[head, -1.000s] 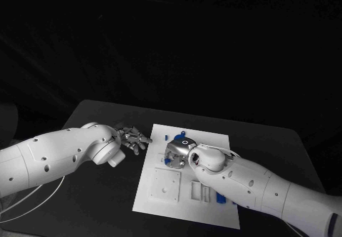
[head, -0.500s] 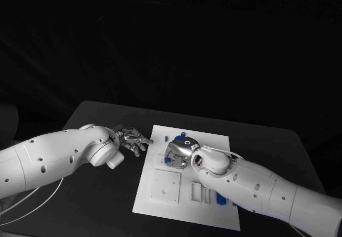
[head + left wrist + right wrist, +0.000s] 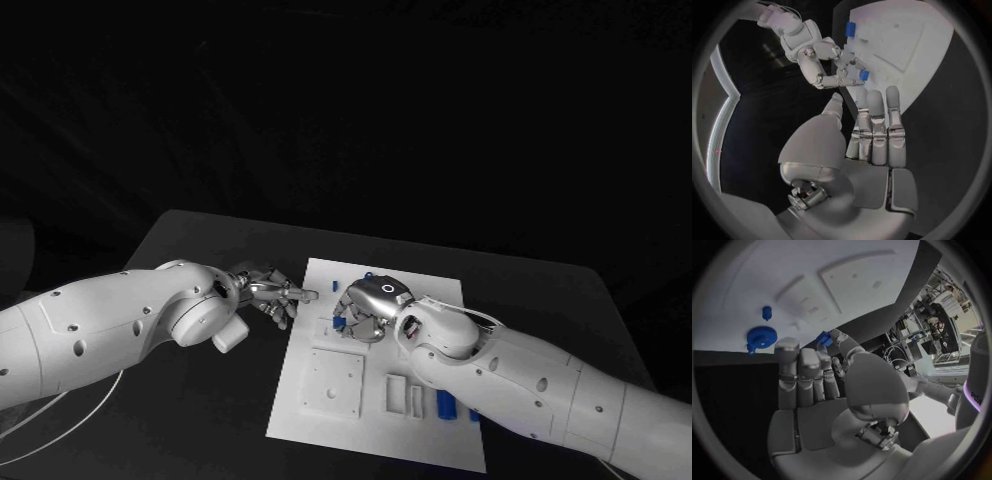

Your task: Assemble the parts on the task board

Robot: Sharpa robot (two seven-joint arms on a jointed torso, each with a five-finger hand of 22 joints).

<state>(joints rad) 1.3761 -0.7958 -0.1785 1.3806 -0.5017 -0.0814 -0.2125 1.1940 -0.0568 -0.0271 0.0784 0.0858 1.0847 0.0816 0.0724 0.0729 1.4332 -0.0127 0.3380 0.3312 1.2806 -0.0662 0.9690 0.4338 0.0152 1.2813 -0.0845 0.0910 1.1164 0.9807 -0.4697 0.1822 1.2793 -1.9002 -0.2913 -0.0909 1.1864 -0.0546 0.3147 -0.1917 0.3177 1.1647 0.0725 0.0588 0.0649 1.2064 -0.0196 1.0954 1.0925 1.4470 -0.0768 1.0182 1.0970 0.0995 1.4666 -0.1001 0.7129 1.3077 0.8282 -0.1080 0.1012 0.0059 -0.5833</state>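
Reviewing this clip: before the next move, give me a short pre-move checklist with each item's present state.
1. Right hand has a part: ok. In the left wrist view a small blue part sits between its fingers; the right wrist view shows it at the fingers too.
2. Left hand is free: ok, fingers straight and close together in its wrist view, holding nothing.
3. Left hand clear of the task board: ok, it hovers beside the board's edge on the robot's left.
4. Target slot for the held part is visible: cannot tell, the right hand covers that area in the head view.
5. Other blue parts undisturbed on the board: ok.
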